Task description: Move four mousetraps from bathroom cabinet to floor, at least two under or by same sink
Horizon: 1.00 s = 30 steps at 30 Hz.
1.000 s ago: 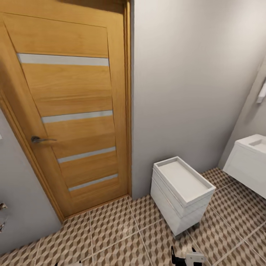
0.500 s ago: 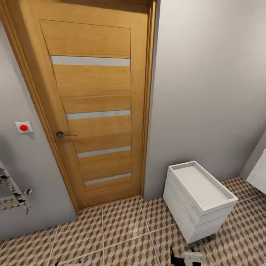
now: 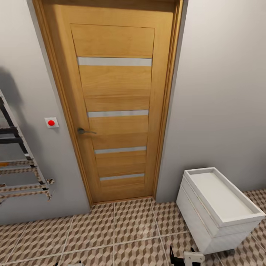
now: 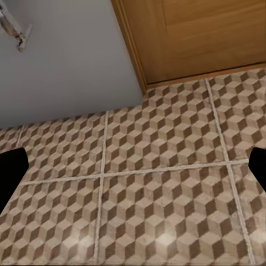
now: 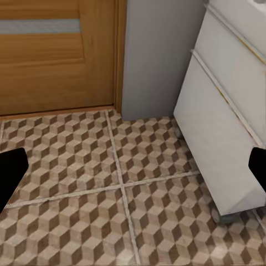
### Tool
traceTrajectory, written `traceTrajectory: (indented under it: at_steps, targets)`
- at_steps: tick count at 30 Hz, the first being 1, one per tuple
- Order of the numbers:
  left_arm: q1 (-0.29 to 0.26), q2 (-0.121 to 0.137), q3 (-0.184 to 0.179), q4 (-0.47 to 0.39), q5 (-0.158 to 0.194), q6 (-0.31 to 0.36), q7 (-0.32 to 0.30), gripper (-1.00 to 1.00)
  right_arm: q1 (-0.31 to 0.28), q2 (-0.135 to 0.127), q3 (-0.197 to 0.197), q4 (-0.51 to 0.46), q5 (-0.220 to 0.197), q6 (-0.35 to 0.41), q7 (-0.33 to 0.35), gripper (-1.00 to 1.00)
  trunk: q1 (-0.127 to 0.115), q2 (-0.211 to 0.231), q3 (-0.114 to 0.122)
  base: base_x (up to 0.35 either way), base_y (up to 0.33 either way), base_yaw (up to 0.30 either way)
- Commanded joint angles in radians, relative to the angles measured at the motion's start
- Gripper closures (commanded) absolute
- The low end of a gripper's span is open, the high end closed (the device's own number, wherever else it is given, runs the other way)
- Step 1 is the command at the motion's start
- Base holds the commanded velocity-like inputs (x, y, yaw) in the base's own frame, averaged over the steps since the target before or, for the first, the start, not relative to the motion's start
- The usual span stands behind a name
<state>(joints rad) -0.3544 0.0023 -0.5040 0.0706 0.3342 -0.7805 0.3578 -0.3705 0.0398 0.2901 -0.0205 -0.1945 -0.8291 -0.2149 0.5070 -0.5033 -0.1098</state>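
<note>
Both end effectors sit low over the bathroom floor [image 3: 122, 229] with nothing between their fingers: the left end effector [image 4: 133, 172] shows 2 dark fingertips at opposite edges of its wrist view, spread wide with only patterned tile between them, and the right end effector [image 5: 133, 172] shows the same spread stance, empty. In the head view, part of the right end effector [image 3: 186, 257] appears at the lower edge, near a white tray-topped block [image 3: 218, 207] that carries no tap. Straight ahead stands a closed wooden door [image 3: 114, 107] with a lever handle [image 3: 84, 131]; beside it on the grey wall [image 3: 218, 92] is a small plate with a red button [image 3: 51, 122], and a towel rail [image 3: 22, 166] hangs further along. Judgement on progress: 0 of the 4 mousetraps are seen on the tiles, none is carried, and no cabinet or sink with a tap appears in these views, so the work looks to be at or near its start. Retrieval of all 4 and their placement by the sink appear outstanding. Position of the mousetraps relative to either end effector cannot be established from these views.
</note>
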Motion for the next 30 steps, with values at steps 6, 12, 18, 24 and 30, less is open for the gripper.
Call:
traceTrajectory:
  at_steps: [6, 12, 18, 24, 30]
  targets:
    - [-0.002, -0.001, -0.008, 0.003, 0.003, -0.003, 0.004, -1.00, -0.001, 0.000, 0.009, 0.001, -0.008, -0.003, -0.003, -1.00, 0.000, -0.002, -0.002, 0.000, 0.000, 0.288]
    - [-0.002, -0.001, -0.008, 0.003, 0.003, -0.003, 0.004, -1.00, -0.001, 0.000, 0.009, 0.001, -0.008, -0.003, -0.003, -1.00, 0.000, -0.002, -0.002, 0.000, 0.000, 0.288]
    - [-0.002, -0.001, -0.008, 0.003, 0.003, -0.003, 0.004, -1.00, -0.001, 0.000, 0.009, 0.001, -0.008, -0.003, -0.003, -1.00, 0.000, -0.002, -0.002, 0.000, 0.000, 0.288]
    - [-0.002, -0.001, -0.008, 0.003, 0.003, -0.003, 0.004, -1.00, 0.000, 0.000, 0.009, 0.001, -0.008, -0.003, -0.003, -1.00, 0.000, -0.002, -0.002, 0.000, 0.000, 0.288]
    - [-0.002, -0.001, -0.008, 0.003, 0.003, -0.003, 0.004, -1.00, 0.000, 0.000, 0.009, 0.001, -0.008, -0.003, -0.003, -1.00, 0.000, -0.002, -0.002, 0.000, 0.000, 0.288]
